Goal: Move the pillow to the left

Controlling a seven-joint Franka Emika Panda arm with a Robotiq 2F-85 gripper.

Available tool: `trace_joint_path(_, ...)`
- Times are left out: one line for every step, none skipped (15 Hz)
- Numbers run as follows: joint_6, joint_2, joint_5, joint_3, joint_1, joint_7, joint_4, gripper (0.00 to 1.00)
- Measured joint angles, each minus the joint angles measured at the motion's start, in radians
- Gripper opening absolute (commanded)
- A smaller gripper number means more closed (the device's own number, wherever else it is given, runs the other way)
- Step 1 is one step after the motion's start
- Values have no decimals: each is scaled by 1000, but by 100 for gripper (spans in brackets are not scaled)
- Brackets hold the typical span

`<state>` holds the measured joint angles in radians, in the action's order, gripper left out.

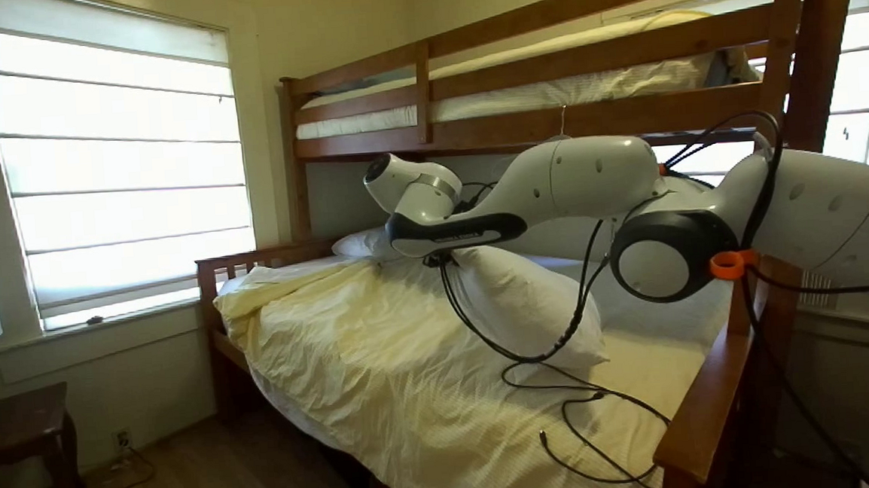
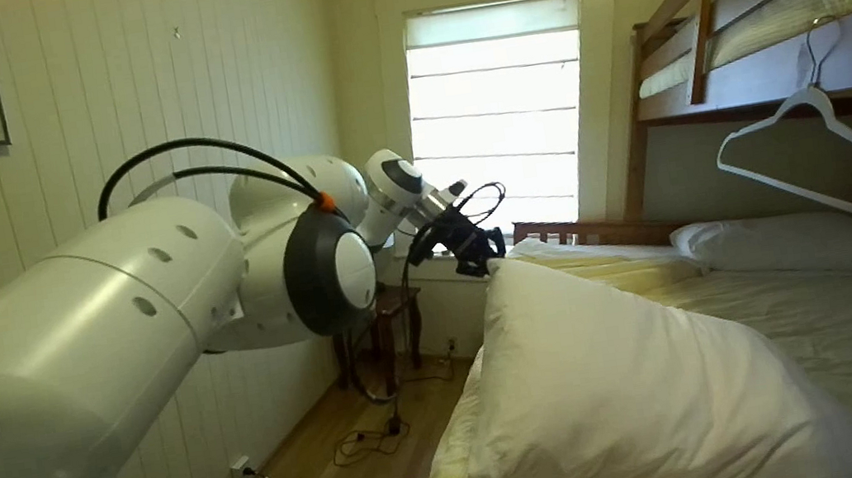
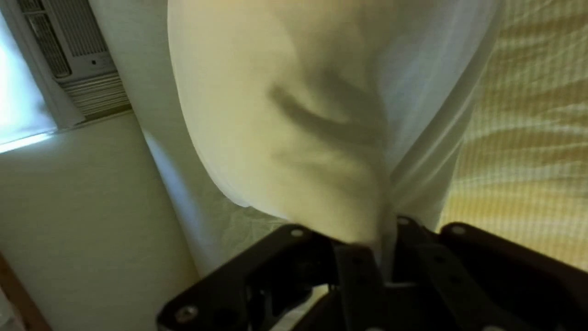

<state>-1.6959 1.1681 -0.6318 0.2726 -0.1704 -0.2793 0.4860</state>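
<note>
While gripper pinches pillow by corner above lower bunk, likely the moving step; next: draw left, release.

In both exterior views the arm is standing bent at the elbow, which is sitting apart from the pillow. In an exterior view the forearm is lying nearly level, showing higher than the pillow. The wrist is hanging tilted, higher than the pillow's raised corner. The gripper is slanting down to that corner and is holding it pinched. In the wrist view its dark fingers are standing close together, touching the pillow on either side of the gathered cloth.
</note>
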Motion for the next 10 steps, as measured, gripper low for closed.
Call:
trace_joint_path(1,-2,0,13,3,-33,-9,3)
trace_joint_path(4,-3,0,24,6,-67,-19,3)
trace_joint_path(11,-4,0,35,9,-102,-27,3)
trace_joint_path(30,-4,1,46,12,-136,-41,3)
trace_joint_path(48,-6,1,57,12,-172,-48,3)
trace_joint_path(65,-12,2,65,11,-212,-48,3)
trace_joint_path(87,-18,4,69,10,-252,-48,3)
trace_joint_path(109,-24,4,74,8,-293,-48,10)
trace_joint_path(113,-26,8,74,8,-298,-45,10)
trace_joint_path(113,-22,13,74,8,-297,-43,10)
